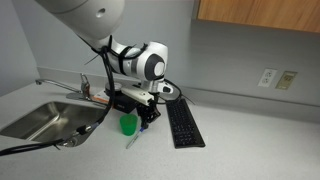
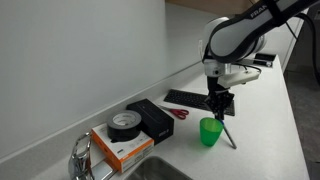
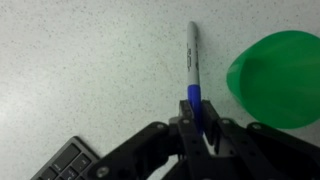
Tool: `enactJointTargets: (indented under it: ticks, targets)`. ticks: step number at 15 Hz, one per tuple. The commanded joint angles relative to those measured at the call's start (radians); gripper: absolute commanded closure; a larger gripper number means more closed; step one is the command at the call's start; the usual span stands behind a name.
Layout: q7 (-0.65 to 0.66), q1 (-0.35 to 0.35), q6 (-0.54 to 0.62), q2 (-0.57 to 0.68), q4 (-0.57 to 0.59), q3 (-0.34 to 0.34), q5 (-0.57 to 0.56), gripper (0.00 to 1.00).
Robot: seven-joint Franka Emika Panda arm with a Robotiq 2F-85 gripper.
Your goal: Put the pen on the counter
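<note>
pen gripped by its blue end, low beside the cup

in an exterior view the hand (image 1: 148, 112) hangs low over the table (image 1: 250, 150), between the green cup (image 1: 128, 125) and the keyboard (image 1: 183, 124). the sink (image 1: 45, 118) lies left of the cup. the pen is thin but can be picked out from here.

in an exterior view the pen (image 2: 227, 132) shows as a thin slanted line from the hand (image 2: 220, 104) down toward the table (image 2: 270, 130), just beside the green cup (image 2: 210, 132). its far tip looks to be at the surface, but i cannot tell whether it touches. the scissors (image 2: 180, 113) lie apart, nearer the wall.

in the wrist view the hand (image 3: 198, 125) is clamped on the blue end of the pen (image 3: 192, 55), with a finger on either side. the white body reaches out over bare table (image 3: 80, 60). the green cup (image 3: 278, 75) sits close beside the shaft without touching it. a corner of the keyboard (image 3: 62, 162) shows on the opposite side.

what could go wrong, as i judge it:
- letting go while the pen is slanted could let it topple and roll, since the round body has nothing to stop it. it could end up against the cup or under the keyboard's edge.
- pressing lower with the tip already down could lever the pen out of the grip.
- the hand could also brush the cup and knock it over.
</note>
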Motion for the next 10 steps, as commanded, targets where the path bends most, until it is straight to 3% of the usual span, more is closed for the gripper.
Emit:
enactJointTargets:
  ticks: [1,3,10]
  targets:
    - [0.06,0.002,-0.028,0.06,0.09,-0.005,-0.014,0.6]
    - [0.076,0.004,-0.029,0.068,0.11,-0.007,-0.018,0.52]
    - [0.086,0.008,-0.031,0.065,0.139,-0.005,-0.019,0.01]
